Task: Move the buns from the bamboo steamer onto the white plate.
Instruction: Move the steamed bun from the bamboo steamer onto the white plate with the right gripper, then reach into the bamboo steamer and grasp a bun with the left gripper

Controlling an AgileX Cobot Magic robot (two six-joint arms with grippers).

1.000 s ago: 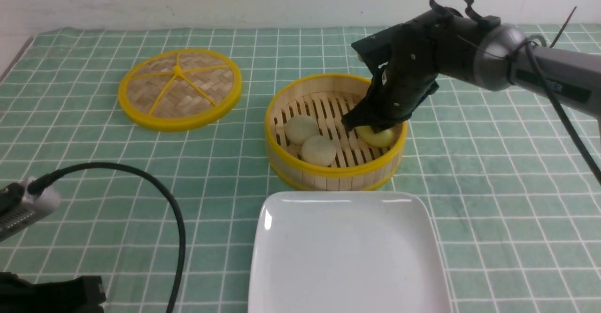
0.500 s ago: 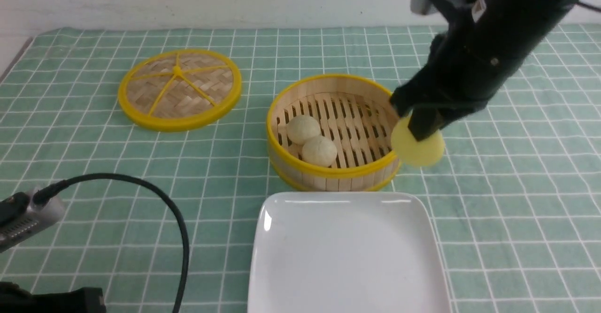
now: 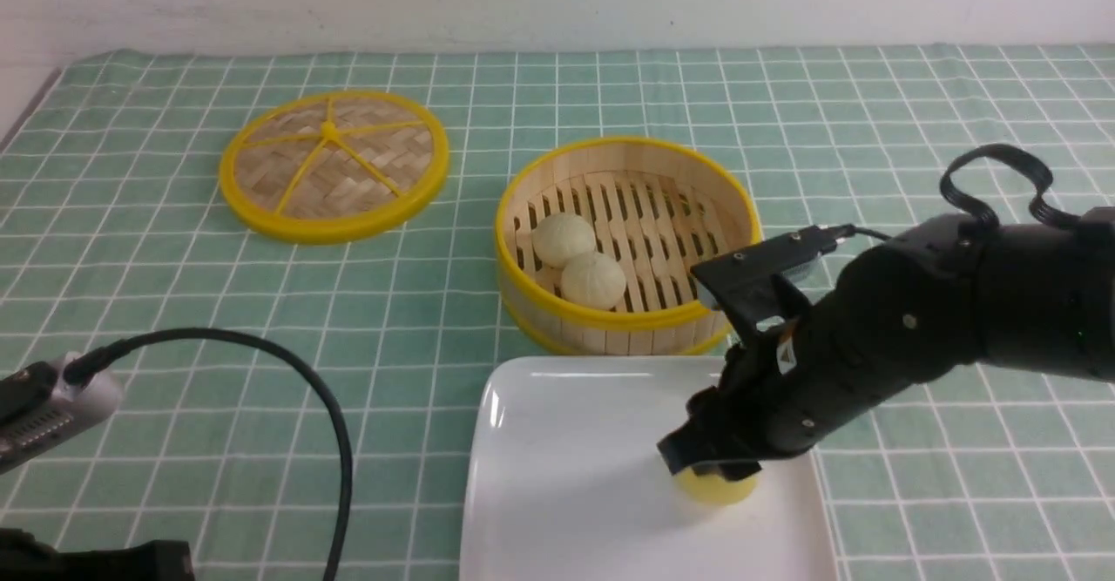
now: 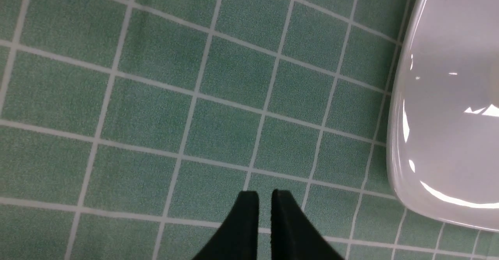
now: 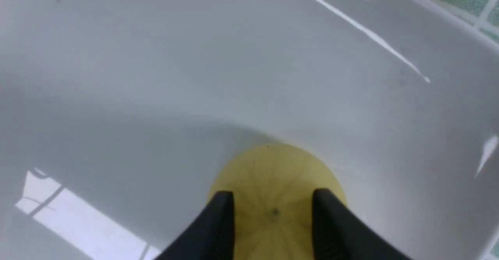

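The yellow bun (image 3: 716,483) rests on the white plate (image 3: 557,442) near its right side. My right gripper (image 3: 710,468) is low over it, open, one finger on each side of the bun's top. In the right wrist view the pleated yellow bun (image 5: 273,174) lies on the plate (image 5: 195,57), with the right gripper (image 5: 273,195) spread over it. Two cream buns (image 3: 564,239) (image 3: 592,280) lie together in the bamboo steamer (image 3: 610,318). My left gripper (image 4: 265,193) hovers shut and empty over the cloth beside the plate's corner (image 4: 448,135).
The flat woven steamer lid (image 3: 334,165) lies at the back left on the green checked cloth. My left arm's wrist and its black cable (image 3: 331,424) sit at the lower left, just left of the plate. The steamer stands directly behind the plate.
My right arm lifted the yellow bun out of the steamer, swung it over the right rim and brought it down onto the plate. Its jaws have spread apart since.
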